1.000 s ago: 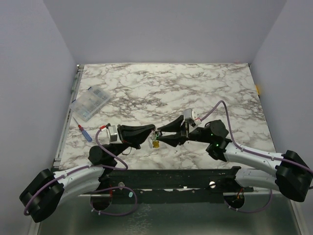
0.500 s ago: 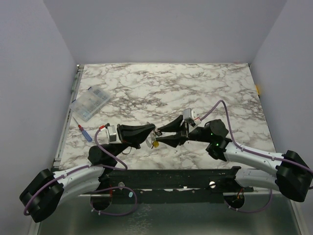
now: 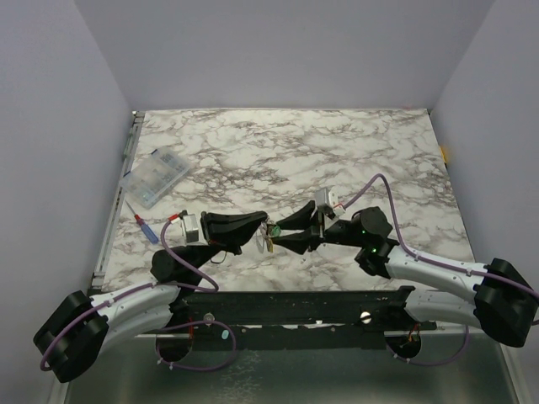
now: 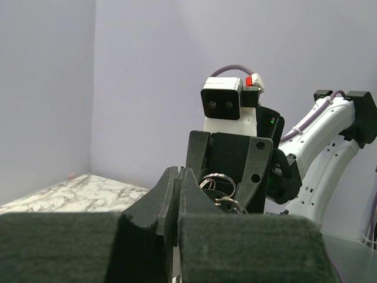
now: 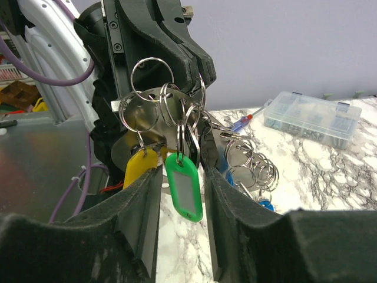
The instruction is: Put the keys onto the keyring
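My left gripper [image 3: 257, 227] is shut on a bunch of silvery keyrings [image 5: 152, 73] and holds it above the table; its closed fingers [image 4: 171, 194] fill the left wrist view. From the bunch hang a yellow tag [image 5: 140, 168], a green tag [image 5: 184, 188] and a dark key head [image 5: 193, 144]. My right gripper [image 5: 181, 177] is open, one finger on each side of the green tag, not touching it. Blue-headed keys [image 5: 265, 204] on a chain of rings [image 5: 253, 168] hang or lie just behind the right finger. In the top view my right gripper [image 3: 276, 236] meets the left at the bunch [image 3: 268, 238].
A clear compartment box [image 3: 156, 178] lies at the table's far left and also shows in the right wrist view [image 5: 312, 115]. A red-and-blue screwdriver [image 3: 145, 227] lies near the left edge. Purple cables [image 3: 379, 181] loop over both arms.
The right gripper's fingers have stayed around the hanging bunch. The bunch sits slightly higher in the top view. The left gripper has stayed shut.
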